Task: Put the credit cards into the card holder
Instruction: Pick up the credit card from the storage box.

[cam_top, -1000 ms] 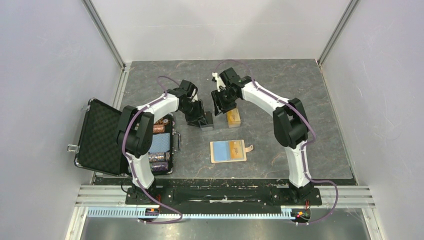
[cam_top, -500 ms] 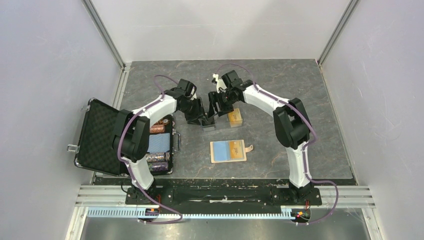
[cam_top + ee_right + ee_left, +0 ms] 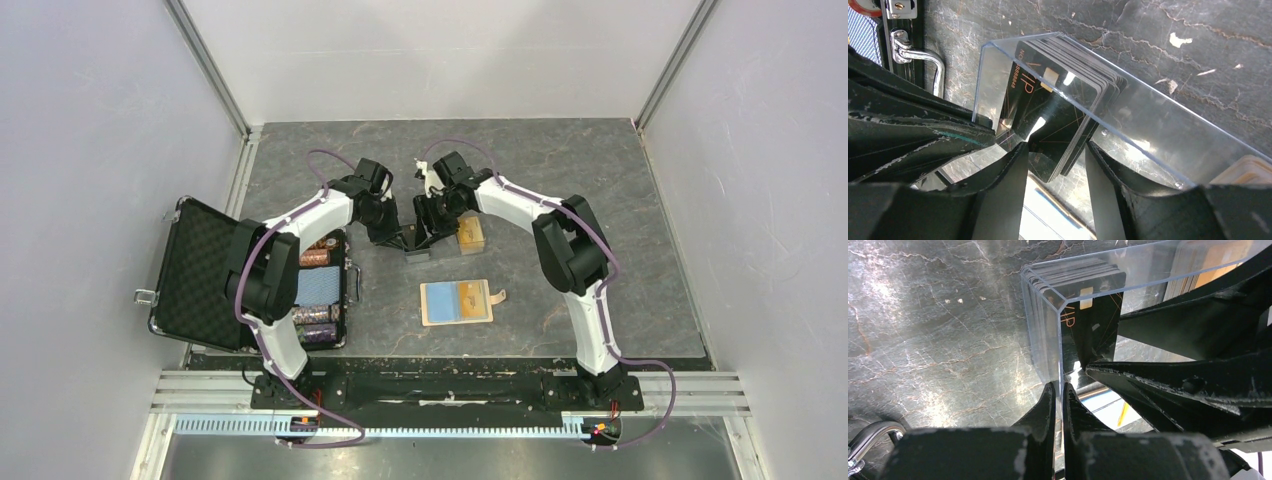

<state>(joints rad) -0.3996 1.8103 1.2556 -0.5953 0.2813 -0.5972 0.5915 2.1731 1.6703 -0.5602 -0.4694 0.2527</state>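
The card holder [image 3: 440, 303] lies open, light-blue side up, in front of both arms, with one orange-yellow credit card [image 3: 468, 295] on it. Behind it stands a small clear box [image 3: 420, 248] with a stack of black "VIP" cards [image 3: 1058, 115]. My left gripper [image 3: 1059, 389] is shut on that box's clear wall [image 3: 1048, 330]; in the top view it [image 3: 402, 238] sits at the box's left. My right gripper [image 3: 1054, 152] is open, its fingers on either side of the black card stack, above the box [image 3: 426, 222].
A stack of orange cards stands in the right end of the clear box. A big black foam-lined chip case [image 3: 200, 275] lies open at the left, its metal handle [image 3: 934, 70] close to the grippers. The two grippers nearly touch.
My right gripper has moved lower over the clear box and now straddles the black cards. My left gripper has stayed on the clear box, shifting slightly.
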